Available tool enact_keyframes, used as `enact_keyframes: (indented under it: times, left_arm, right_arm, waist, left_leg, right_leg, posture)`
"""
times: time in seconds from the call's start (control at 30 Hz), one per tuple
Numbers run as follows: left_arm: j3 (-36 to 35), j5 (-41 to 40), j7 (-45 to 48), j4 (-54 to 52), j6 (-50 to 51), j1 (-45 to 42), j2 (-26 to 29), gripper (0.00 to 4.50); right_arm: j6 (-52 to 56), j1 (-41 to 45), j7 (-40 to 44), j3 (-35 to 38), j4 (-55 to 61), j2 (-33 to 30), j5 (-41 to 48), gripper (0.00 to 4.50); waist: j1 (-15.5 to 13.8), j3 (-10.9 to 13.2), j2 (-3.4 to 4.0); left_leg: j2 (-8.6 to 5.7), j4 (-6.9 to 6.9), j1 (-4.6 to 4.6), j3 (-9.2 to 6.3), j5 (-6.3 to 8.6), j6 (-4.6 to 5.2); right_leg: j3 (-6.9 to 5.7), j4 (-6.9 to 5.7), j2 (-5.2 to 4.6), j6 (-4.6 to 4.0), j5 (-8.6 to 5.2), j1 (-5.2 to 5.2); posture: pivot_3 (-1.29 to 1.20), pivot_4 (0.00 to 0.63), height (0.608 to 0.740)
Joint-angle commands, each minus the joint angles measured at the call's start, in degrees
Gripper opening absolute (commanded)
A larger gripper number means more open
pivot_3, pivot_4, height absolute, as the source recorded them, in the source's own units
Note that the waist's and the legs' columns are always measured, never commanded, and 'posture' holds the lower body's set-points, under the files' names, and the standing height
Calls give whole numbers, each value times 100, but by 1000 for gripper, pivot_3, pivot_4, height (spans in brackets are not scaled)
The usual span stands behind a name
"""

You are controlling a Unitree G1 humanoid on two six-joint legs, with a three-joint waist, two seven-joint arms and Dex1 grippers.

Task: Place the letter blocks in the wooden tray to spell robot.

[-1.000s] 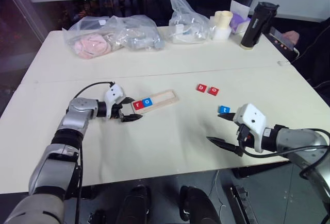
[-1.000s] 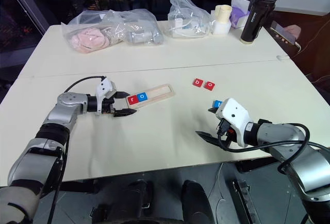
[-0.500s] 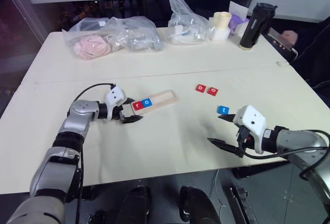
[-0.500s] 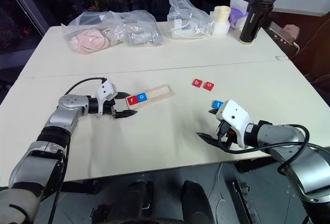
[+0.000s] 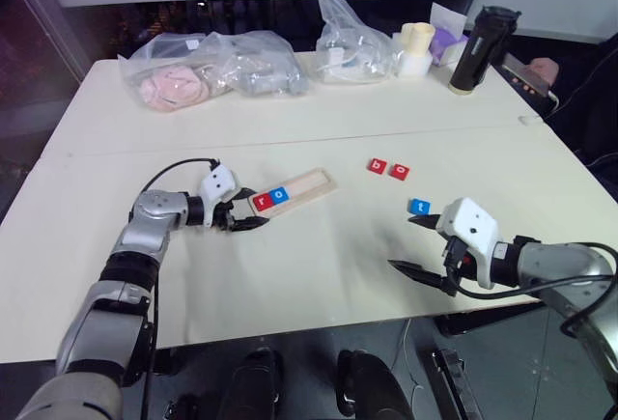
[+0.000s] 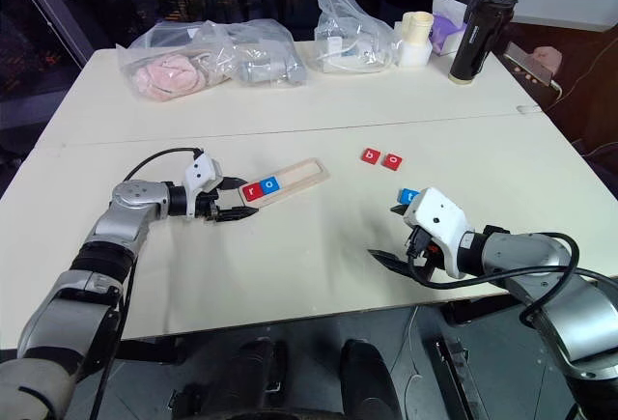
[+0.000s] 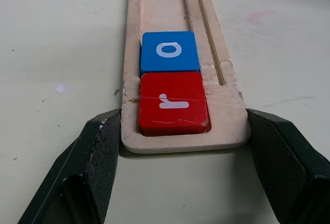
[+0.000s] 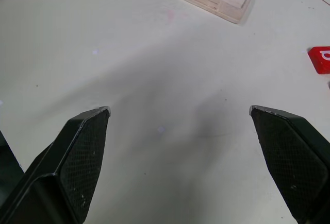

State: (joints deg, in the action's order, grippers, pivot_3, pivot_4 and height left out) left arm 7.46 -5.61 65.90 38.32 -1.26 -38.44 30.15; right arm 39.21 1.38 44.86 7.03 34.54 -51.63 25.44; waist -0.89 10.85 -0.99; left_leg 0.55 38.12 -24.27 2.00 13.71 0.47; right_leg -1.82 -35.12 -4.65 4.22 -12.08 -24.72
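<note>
Left gripper (image 7: 183, 147): jaws clamped on the near end of the wooden tray (image 5: 301, 189)
Tray: red r (image 7: 172, 103) and blue o (image 7: 169, 51) are seated
Right gripper (image 5: 423, 243): jaws spread, nothing held
Loose tiles: b (image 5: 377, 165), o (image 5: 399, 171), t (image 5: 419, 207) on the table (image 5: 319, 266)

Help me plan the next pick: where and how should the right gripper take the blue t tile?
Pinch the blue t tile across two opposite side edges, coming down from above with the open right gripper. It lies flat on the table, nothing touching it, so only its thin edges offer a hold; a side approach would probably just push it.
</note>
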Motion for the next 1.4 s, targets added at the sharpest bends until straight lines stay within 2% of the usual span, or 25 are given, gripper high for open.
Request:
enact_keyframes:
  times: [0.03,0.13,0.27,0.73,1.0,1.33,1.4]
  left_arm:
    - [248,-18,395,-533,200,292,-32,3135]
    - [349,-201,706,-1404,485,494,8,3135]
    - [495,-246,920,-2031,696,607,60,3135]
    - [792,-257,954,-2995,1001,1077,16,3135]
    - [819,-207,867,-3208,999,1335,45,3135]
    - [881,5,590,-2909,799,1436,72,3135]
    - [878,-13,560,-2930,803,1503,91,4200]
  right_arm:
    - [-12,74,6,72,152,-49,7,4500]
    - [-12,59,46,111,145,-81,17,4500]
    - [12,123,103,148,94,-132,25,4500]
    - [201,-73,110,368,323,-216,128,4500]
    - [266,15,104,302,327,-199,144,4500]
    - [233,143,132,209,245,-188,107,4500]
    - [229,146,135,211,235,-186,104,4500]
  waist:
    - [0,0,0]
    - [2,0,0]
    - [11,1,0]
    - [13,2,0]
    - [12,2,-1]
    - [10,1,0]
    - [12,1,1]
  left_leg:
    - [0,0,-1,0,0,1]
    - [0,0,-5,1,2,3]
    - [0,0,-7,0,2,3]
    - [5,0,-11,-1,2,3]
    - [5,0,-11,-1,2,3]
    - [5,0,-8,-1,2,3]
    - [5,0,-7,-1,2,3]
  right_leg:
    - [0,0,0,0,0,0]
    - [0,3,-1,-1,0,-3]
    - [1,2,-2,-2,0,-6]
    - [1,0,7,-2,0,-14]
    - [1,1,6,-2,0,-14]
    - [1,1,6,-2,0,-11]
    - [1,1,6,-2,0,-10]
  posture:
    - [0,150,740]
    - [0,150,740]
    - [0,150,740]
    - [0,150,740]
    - [0,150,740]
    - [0,150,740]
    - [0,150,740]
